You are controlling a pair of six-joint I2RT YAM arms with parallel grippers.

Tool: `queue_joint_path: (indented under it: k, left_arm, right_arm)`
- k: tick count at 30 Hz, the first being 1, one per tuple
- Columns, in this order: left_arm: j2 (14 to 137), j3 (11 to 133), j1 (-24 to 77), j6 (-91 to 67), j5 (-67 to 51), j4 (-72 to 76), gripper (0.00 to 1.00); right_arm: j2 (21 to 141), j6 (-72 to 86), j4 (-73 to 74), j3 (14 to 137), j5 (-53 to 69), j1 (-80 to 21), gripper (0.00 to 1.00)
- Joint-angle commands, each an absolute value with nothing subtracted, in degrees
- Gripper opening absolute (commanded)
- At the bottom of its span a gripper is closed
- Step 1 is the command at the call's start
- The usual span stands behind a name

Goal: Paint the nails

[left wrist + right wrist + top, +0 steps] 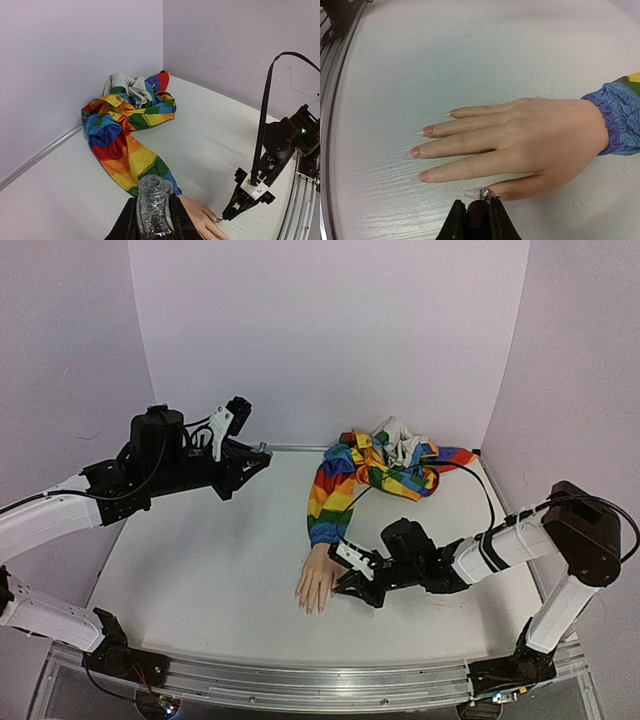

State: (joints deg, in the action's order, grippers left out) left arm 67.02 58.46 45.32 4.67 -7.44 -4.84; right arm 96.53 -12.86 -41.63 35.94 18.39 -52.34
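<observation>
A pale mannequin hand (318, 580) lies flat on the white table (220, 560) near its near edge, rainbow-striped sleeve (375, 465) bunched toward the far right corner.

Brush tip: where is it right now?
Right wrist view, bottom centre: the brush tip sits at the thumb nail of the hand, just ahead of the right gripper holding it.
</observation>
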Motion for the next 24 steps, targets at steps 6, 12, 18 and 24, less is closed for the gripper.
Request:
queue_joint_path:
  k: [6, 12, 18, 24]
  left_arm:
    - [65.36, 58.82, 45.0, 5.11, -8.17, -1.32, 0.0]
    - [65.22, 58.82, 45.0, 5.1, -8.17, -1.32, 0.0]
    - [65.43, 58.8, 45.0, 5.19, -8.17, -1.32, 0.0]
    - [65.48, 58.82, 45.0, 5.27, -8.16, -1.32, 0.0]
  right_arm:
    - [97.39, -13.27, -42.02, 37.62, 20.85, -52.93, 0.0]
    - [96.99, -13.53, -42.07, 37.58, 21.15, -53.24, 0.0]
    - [96.85, -13.45, -42.25, 37.68, 21.26, -53.48, 0.0]
    - [96.1, -13.6, -42.2, 37.28, 21.88, -53.55, 0.0]
